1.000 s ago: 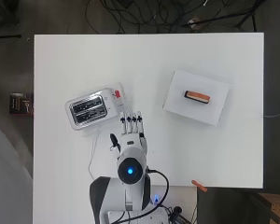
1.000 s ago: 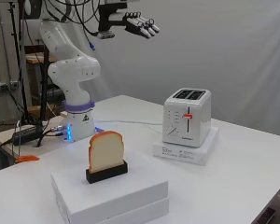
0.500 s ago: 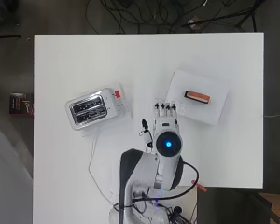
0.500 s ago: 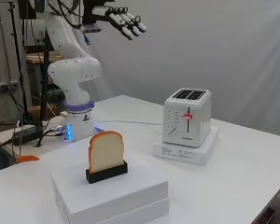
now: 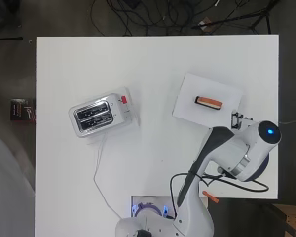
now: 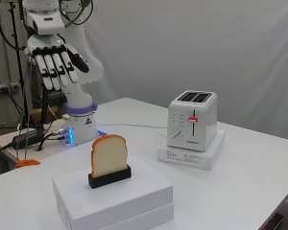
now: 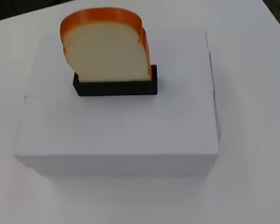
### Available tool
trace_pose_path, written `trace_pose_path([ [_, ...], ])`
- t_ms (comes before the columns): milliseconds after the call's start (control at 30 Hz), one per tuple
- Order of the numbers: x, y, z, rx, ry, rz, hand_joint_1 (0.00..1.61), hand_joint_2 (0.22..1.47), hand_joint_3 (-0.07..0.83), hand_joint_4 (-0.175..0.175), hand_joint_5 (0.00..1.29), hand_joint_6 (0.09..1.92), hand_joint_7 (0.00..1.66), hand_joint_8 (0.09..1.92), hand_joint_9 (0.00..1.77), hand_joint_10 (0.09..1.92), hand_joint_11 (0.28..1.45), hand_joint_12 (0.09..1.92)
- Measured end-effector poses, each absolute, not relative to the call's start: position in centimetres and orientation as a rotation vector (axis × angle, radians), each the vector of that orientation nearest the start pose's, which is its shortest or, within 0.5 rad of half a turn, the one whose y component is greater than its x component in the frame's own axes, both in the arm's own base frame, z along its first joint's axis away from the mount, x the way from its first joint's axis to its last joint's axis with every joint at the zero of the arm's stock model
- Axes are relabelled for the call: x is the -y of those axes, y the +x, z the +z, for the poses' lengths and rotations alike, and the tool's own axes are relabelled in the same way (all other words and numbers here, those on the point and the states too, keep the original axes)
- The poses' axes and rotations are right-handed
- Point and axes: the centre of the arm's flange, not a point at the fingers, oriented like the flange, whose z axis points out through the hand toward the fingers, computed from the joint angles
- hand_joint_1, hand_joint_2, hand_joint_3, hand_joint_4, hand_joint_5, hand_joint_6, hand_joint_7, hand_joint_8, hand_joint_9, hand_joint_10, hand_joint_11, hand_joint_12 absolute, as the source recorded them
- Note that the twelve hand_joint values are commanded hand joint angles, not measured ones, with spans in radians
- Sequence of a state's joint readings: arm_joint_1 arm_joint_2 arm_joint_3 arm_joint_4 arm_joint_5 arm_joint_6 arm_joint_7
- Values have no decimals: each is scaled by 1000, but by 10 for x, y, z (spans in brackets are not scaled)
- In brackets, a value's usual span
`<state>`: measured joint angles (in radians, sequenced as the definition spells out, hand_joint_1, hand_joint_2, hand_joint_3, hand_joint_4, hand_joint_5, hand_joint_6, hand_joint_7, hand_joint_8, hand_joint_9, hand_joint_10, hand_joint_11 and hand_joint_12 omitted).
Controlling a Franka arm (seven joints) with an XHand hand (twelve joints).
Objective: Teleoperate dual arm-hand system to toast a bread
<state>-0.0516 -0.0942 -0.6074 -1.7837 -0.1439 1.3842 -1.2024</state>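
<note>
Change: over the last second I have swung the arm from above the toaster side across to the bread side; in the overhead view the wrist now sits just beside the white box's corner, where a second ago it was near the middle of the surface.
Hand: the hand [image 6: 57, 64] hangs high in the side view, fingers straight and spread, pointing downward, holding nothing.
Bread: the bread slice [image 6: 109, 155] stands upright in its black holder [image 6: 110, 176] on top of the white box [image 6: 134, 196], untouched; the wrist view now frames the slice [image 7: 105, 49] squarely, which it could not do while I was over the middle.
Toaster: the white toaster [image 6: 192, 120] stands on its own low white base [image 6: 192, 154], well apart from the bread, with its red lever [image 6: 192, 118] up; its slots [image 5: 93, 115] look empty from above.
Surface: the white surface [image 5: 153, 64] carries both boxes and the toaster's cable.
Meaning for the task: I judge the approach is lined up and nothing is grasped yet; the pick of the slice is the step in hand.
Next: I should bring the hand down and close thumb and fingers on the slice's flat faces.
Risk: the slice is thin and stands loose in the holder, so a skewed contact could tip it off the box.
</note>
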Motion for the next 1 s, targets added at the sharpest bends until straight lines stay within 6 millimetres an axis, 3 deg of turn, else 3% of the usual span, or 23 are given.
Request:
trace_pose_path([
  [167, 305, 380, 603, 950, -2834, 268, 352, 905, -22, 64, 236, 87, 366, 87, 525, 87, 486, 87],
  [267, 295, 401, 602, 1074, -2775, 216, 354, 903, -18, 67, 229, 87, 363, 87, 523, 87, 486, 87],
  [367, 289, 437, 571, 1170, -2674, 225, 345, 899, -15, 64, 221, 87, 367, 87, 520, 87, 483, 87],
  [500, 282, 490, 491, 1205, -2540, 374, 331, 882, -17, 51, 198, 87, 369, 87, 525, 87, 489, 87],
  [600, 282, 504, 447, 1172, -2513, 487, 329, 873, -16, 51, 181, 87, 358, 87, 528, 87, 495, 87],
  [833, 320, 487, 420, 1028, -2579, 648, 326, 866, -10, 54, 150, 87, 324, 87, 529, 87, 519, 87],
  [1000, 303, 497, 401, 1106, -2593, 748, 346, 900, 1, 66, 234, 87, 400, 87, 607, 87, 574, 87],
])
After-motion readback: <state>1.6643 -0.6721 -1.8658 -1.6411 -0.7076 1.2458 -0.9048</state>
